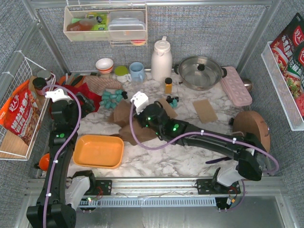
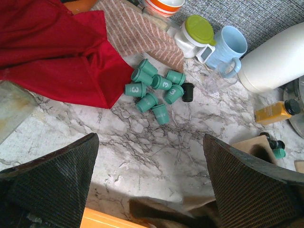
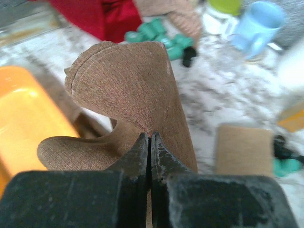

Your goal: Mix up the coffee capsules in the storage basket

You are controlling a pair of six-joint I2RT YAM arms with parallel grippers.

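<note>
Top camera: the storage basket, a shallow rounded tray of glossy orange plastic, sits near-left on the marble-veined table with no capsule showing inside. The coffee capsules huddle well apart from it, farther back beside a red cloth, and the right arm stretches across with a limp brown cloth held aloft to the right of the two. Left wrist camera: the left pincer hangs wide open above bare marble, the capsules ahead of it. They are small tapered cups, teal with white numerals and one black, some lying on their sides. Right wrist camera: the right pincer is clamped tight on a fold of the finely woven cloth, which curls upward. Mixing looks unstarted. The job seemingly stands at clearing the cloth; next it calls for laying that aside and gathering capsules into the basket.
</note>
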